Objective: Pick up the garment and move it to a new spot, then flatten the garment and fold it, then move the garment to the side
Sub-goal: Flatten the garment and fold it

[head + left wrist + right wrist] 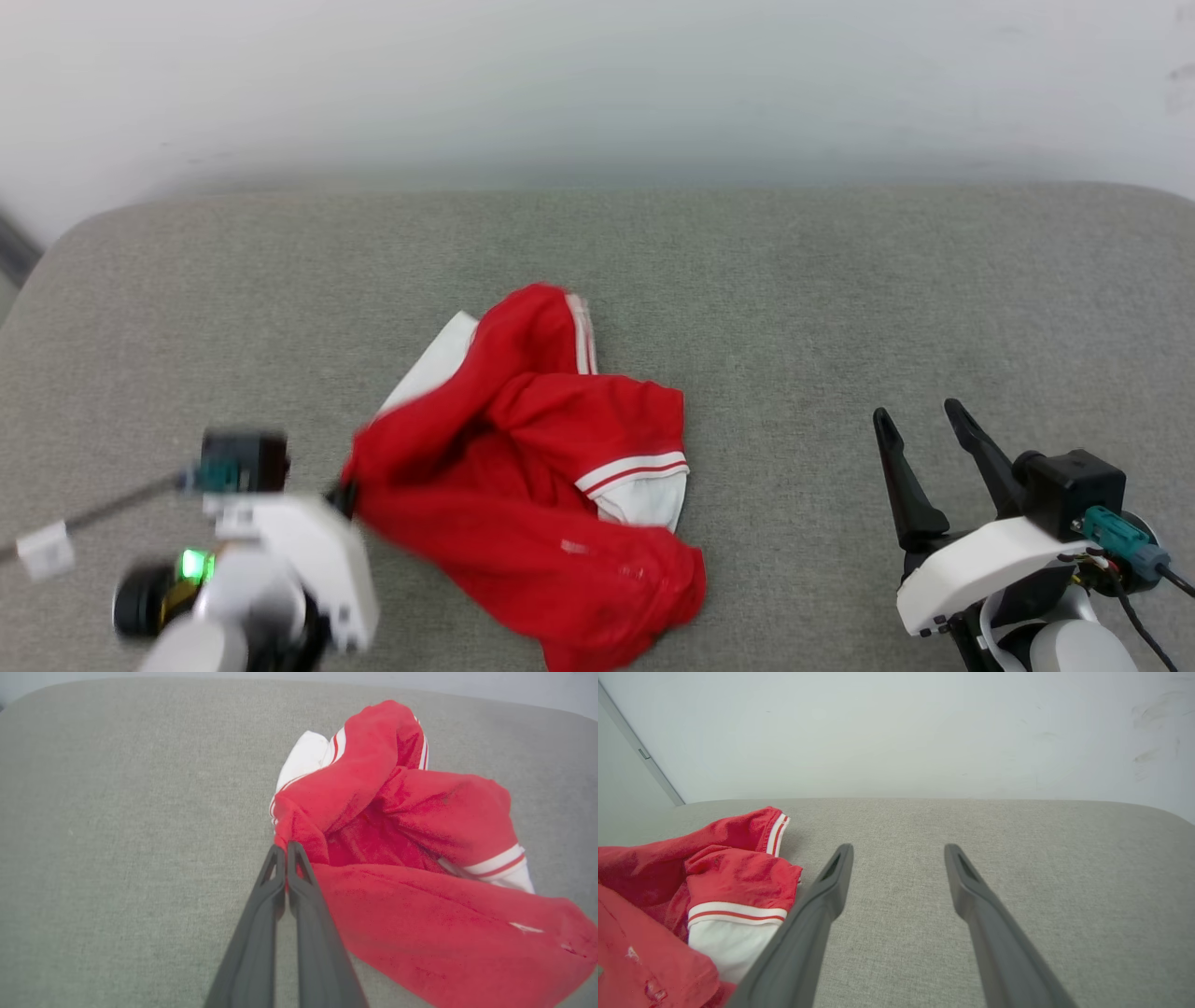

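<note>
Two grippers are sitting low in your head view, one near each bottom corner, with the shirt (523, 448) lying crumpled between them on the grey cushion (794, 280). Your left gripper (344, 497) is coming in from the lower left, blurred, and its tips are meeting the shirt's left edge.

From the left wrist you are seeing that gripper (286, 851) with its two dark fingers (254, 933) pressed together, pinching a bunched fold of red cloth right at the tips. The shirt (420, 812) is spreading up and to the right of the fingers in that view. Its red folds are heaping over one another, with one white sleeve with striped trim poking out at the far side and another at the right.

Your right gripper (915, 413) is sitting well apart from the shirt, off to its right, with its jaws standing wide open and nothing between them. From the right wrist, that gripper (899, 851) is pointing along bare cushion (1017, 858) toward the pale wall (896, 732). The shirt (728, 872) is lying to the left of the fingers, its white sleeve with a striped cuff nearest them.

In the head view the shirt is sitting a little left of the cushion's middle, its lower red edge reaching the bottom of the picture.
</note>
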Tool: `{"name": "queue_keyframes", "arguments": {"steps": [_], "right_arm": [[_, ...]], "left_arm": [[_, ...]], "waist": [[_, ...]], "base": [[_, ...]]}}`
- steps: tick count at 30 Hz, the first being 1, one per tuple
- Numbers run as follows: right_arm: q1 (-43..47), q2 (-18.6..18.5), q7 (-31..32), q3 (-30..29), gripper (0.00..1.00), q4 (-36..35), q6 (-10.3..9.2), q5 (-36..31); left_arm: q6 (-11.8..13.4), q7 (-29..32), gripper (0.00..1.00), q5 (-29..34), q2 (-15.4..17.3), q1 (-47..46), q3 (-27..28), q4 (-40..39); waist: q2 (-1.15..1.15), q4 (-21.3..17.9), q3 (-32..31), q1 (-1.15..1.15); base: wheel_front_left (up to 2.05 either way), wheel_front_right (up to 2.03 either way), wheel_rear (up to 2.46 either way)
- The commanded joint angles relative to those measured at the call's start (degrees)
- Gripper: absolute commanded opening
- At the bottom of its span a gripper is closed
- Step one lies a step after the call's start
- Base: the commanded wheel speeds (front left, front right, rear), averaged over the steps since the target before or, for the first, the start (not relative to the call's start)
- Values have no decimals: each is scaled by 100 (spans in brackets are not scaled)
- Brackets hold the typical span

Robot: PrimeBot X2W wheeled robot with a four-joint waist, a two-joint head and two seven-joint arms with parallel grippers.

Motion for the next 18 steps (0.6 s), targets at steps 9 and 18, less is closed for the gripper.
{"name": "queue_keyframes", "arguments": {"steps": [9,18], "right_arm": [[213,-1,121,-57,100,-105,-4,-76],[355,0,269,-84,100,-219,-4,-139]], "left_arm": [[386,5,0,-580,-306,1777,136,89],[377,-1265,100,-114,-526,1497,177,-15]], "waist": [[0,144,-249,0],[0,119,-527,0]], "base": [[0,0,0],[0,0,0]]}}
